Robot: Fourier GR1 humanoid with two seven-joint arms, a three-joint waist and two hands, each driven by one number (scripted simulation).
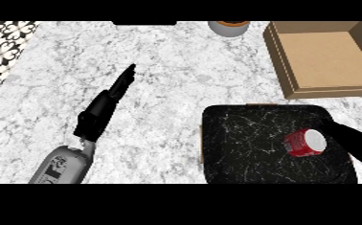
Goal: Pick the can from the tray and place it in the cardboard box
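Right now your right hand (344, 134) is reaching in at the tray's (233, 138) right edge, close to the can (305, 142), which is lying on its side; whether the fingers are curling round it, you cannot tell. Your left hand (113, 95) is resting on the counter (176, 71) with fingers straight. You are looking at an early stage: the lift and the carry to the box (322, 59) at the far right corner are remaining.
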